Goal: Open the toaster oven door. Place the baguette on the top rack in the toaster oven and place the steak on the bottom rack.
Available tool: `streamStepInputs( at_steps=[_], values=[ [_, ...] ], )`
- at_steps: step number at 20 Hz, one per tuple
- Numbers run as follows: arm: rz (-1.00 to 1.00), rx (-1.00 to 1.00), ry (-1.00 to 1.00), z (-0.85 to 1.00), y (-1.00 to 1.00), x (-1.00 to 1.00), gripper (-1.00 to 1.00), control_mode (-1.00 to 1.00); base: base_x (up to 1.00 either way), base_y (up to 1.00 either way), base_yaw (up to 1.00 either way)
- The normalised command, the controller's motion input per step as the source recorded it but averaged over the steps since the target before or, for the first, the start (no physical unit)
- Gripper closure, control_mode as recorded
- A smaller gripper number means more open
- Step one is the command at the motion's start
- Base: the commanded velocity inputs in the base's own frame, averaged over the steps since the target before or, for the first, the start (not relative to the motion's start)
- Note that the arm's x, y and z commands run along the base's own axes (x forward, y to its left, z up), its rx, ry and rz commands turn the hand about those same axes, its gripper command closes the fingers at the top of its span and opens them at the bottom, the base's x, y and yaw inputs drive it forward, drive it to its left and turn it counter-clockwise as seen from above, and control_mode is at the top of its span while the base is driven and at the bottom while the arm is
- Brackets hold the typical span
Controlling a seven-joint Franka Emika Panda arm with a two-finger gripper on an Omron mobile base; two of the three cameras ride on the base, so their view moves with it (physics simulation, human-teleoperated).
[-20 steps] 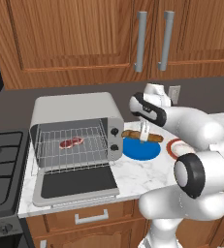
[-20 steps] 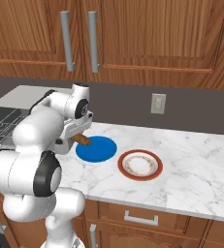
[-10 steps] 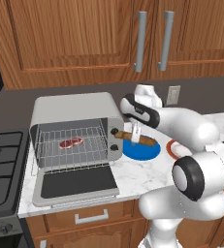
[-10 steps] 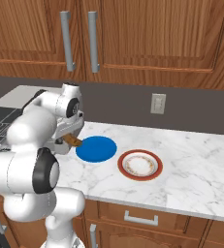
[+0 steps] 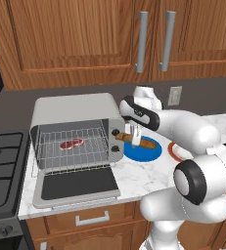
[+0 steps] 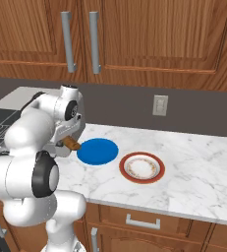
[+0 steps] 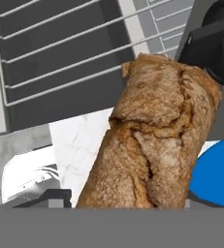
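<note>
- hand (image 5: pixel 134 138): poised over the blue plate (image 5: pixel 143 151), fingers straddling the baguette (image 5: pixel 136 140); whether they grip or are letting go cannot be told.
- baguette: fills the hand view, one end toward the toaster oven (image 5: pixel 75 134), just right of its knob panel, not on the top rack (image 5: pixel 73 133).
- risk: a loose hold could drop the loaf to the bench (image 5: pixel 134 178), or it could strike the panel.
- steak (image 5: pixel 71 143): lies on a rack; door (image 5: pixel 78 184) is down.

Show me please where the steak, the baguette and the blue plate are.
steak (image 5: pixel 71 143), left base view, middle of the meat.
baguette (image 7: pixel 152 140), hand view, middle of the crust.
blue plate (image 6: pixel 98 151), right base view, bare centre.
</note>
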Motion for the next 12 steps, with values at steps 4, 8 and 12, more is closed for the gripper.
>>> streamStepInputs(
  at_steps=[4,8,12],
  values=[
    [0.19,0.00,0.00,0.05,0.46,-0.24,1.00,-1.00,0.00,0.00,0.00],
    [0.05,0.00,0.06,0.09,0.40,-0.30,1.00,-1.00,0.00,0.00,0.00],
    [0.00,0.00,0.10,0.18,0.32,-0.40,1.00,-1.00,0.00,0.00,0.00]
  ],
)
